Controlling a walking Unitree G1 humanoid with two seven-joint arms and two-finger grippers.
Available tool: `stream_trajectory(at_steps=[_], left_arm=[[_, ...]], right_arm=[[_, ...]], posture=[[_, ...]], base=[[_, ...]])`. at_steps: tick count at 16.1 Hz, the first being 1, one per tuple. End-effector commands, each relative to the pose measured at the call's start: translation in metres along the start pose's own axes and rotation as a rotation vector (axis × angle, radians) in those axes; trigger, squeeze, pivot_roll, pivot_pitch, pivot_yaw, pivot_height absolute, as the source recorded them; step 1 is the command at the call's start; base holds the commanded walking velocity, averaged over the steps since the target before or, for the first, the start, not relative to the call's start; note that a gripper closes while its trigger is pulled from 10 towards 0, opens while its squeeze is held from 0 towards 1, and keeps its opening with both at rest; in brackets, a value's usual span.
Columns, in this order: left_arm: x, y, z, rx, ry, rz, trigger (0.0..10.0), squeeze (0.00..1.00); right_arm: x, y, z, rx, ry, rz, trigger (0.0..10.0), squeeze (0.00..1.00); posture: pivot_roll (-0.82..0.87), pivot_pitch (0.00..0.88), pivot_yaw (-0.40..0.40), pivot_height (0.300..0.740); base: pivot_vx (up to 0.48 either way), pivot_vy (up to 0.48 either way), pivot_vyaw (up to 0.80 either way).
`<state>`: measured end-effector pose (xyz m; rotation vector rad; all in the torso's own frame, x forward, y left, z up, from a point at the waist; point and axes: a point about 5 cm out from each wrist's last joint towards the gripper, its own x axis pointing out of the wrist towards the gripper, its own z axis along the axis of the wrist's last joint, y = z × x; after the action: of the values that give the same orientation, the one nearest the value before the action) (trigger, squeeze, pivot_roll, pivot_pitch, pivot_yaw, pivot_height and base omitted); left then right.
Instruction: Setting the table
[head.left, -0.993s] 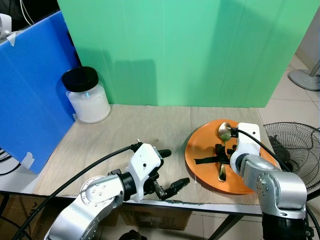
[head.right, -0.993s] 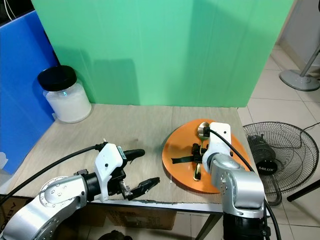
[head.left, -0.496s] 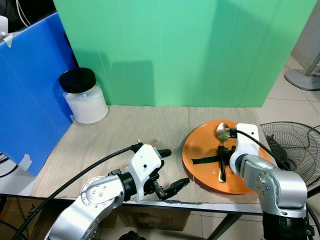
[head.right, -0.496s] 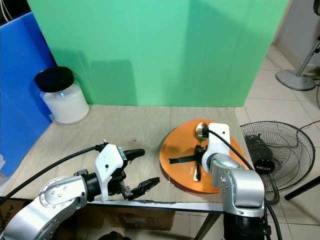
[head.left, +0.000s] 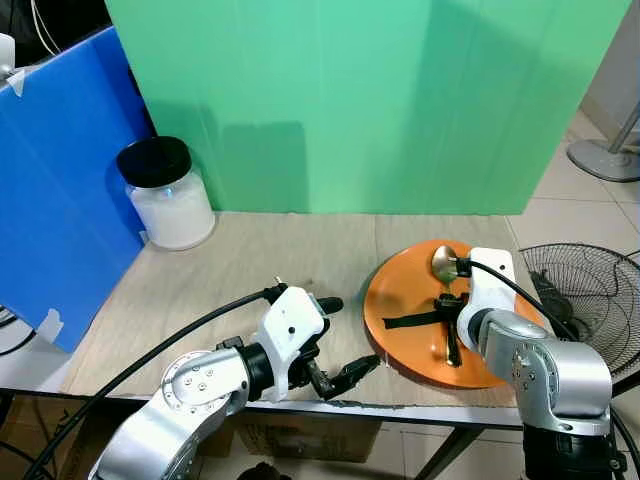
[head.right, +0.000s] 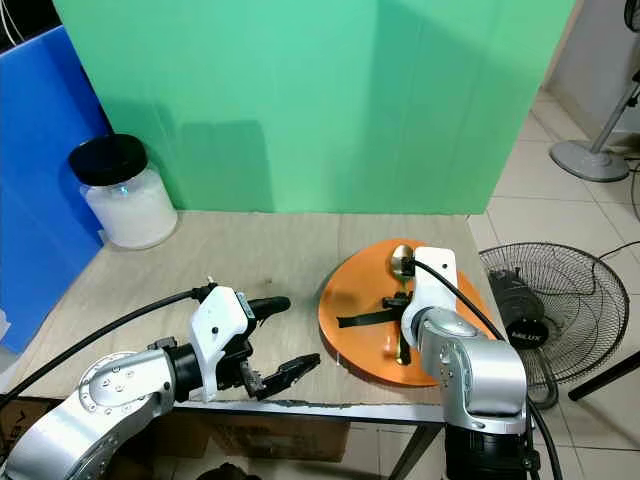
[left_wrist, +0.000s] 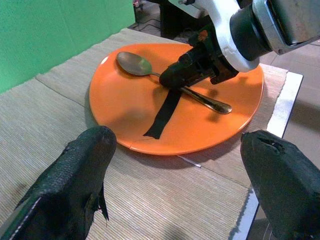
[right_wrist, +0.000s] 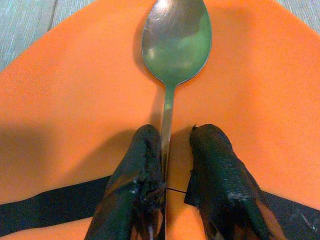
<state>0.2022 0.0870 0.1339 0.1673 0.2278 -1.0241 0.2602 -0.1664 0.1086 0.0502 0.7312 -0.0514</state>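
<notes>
An orange plate (head.left: 400, 290) with a strip of black tape across it lies at the right of the table. On it rests a brass-coloured spoon (head.left: 445, 262), bowl toward the green board. My right gripper (right_wrist: 177, 134) reaches down over the plate and is slightly open around the spoon's thin handle, just behind the bowl (right_wrist: 176, 37). My left gripper (head.left: 345, 338) hovers low near the table's front edge, left of the plate, wide open and holding nothing. The plate (left_wrist: 125, 100) and spoon (left_wrist: 135, 63) lie beyond its fingers.
A glass jar (head.left: 165, 195) with a black lid stands at the back left. A blue board (head.left: 60, 170) walls the left side and a green board (head.left: 350, 100) the back. A floor fan (head.left: 590, 290) sits beyond the table's right edge.
The spoon's handle end has swung slightly to the right on the plate as my right gripper shifted over it. The left arm has not moved; the camera drifted a little.
</notes>
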Motion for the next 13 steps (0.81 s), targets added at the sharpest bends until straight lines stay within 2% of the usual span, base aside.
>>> stream_trajectory(at_steps=[1,7,13], left_arm=[[0.0,0.0,0.004,0.021,-0.006,0.005,10.0,0.0],[0.0,0.004,-0.001,0.022,-0.001,0.022,10.0,0.0],[0.001,0.014,0.002,0.033,-0.029,0.075,10.0,0.0]], right_arm=[[0.002,0.003,-0.003,0.004,0.029,0.017,0.0,0.0],[0.0,0.004,0.001,0.029,-0.02,0.042,0.0,0.0],[-0.015,0.003,0.027,0.112,-0.266,0.122,0.0,0.0]], posture=[[0.05,0.0,0.041,0.74],[0.04,0.0,0.048,0.74],[0.06,0.0,0.055,0.74]], base=[[0.0,0.0,0.0],[0.0,0.0,0.0],[0.0,0.0,0.0]])
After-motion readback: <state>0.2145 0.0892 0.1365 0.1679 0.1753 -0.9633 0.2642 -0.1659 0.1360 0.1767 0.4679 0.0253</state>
